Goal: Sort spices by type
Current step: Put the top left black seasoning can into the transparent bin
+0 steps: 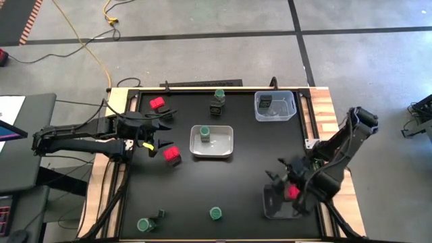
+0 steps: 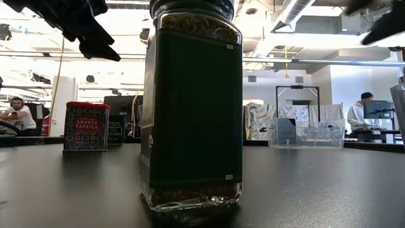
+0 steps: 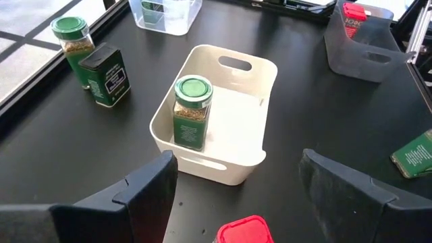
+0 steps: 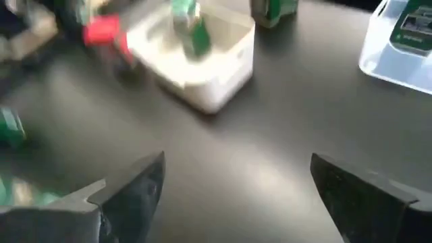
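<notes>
Left wrist view | left claw [image 3: 236,196] spread wide, empty, over red spice box [image 3: 244,230] on table [image 3: 67,155], just beside white tray [image 3: 253,145] | box judged light, rigid, smooth: grip flat sides | right claw [image 4: 236,196] apart, over grey tray [image 1: 273,204].

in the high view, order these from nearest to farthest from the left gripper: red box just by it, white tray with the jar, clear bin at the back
1. red box, right beside the left gripper
2. white tray, mid-table
3. clear bin, back right
</notes>
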### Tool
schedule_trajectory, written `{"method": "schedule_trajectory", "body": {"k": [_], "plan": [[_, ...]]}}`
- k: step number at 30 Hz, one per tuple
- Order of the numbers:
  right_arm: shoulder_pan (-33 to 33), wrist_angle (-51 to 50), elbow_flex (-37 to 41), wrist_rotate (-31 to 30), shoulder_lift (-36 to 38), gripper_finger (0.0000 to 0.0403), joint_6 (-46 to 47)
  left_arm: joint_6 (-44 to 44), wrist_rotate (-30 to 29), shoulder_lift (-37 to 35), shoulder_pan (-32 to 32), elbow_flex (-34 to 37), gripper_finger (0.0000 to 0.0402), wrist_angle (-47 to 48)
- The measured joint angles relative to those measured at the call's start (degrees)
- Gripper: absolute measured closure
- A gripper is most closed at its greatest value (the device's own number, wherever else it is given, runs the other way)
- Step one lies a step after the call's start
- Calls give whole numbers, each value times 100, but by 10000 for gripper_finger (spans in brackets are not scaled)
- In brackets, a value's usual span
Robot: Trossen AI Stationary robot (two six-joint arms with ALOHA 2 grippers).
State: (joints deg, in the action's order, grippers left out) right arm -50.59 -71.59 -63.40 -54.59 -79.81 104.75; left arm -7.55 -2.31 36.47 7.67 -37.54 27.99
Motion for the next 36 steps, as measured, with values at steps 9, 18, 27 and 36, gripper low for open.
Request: {"method": "schedule_trajectory", "body": {"k": [9, 18, 27, 36], "plan": [[1104, 1120, 0, -264, -14, 6, -726, -261, -279, 0, 2, 0, 107, -122], [2190, 1691, 0, -175, -4, 6, -724, -646, -408, 0, 2, 0, 107, -199], [2891, 1622, 0, 727, -2, 6, -724, -978, -913, 0, 34, 0, 107, -199], [2930, 787, 0, 828, 382, 6, -724, -792, -933, 0, 399, 0, 107, -197]]}}
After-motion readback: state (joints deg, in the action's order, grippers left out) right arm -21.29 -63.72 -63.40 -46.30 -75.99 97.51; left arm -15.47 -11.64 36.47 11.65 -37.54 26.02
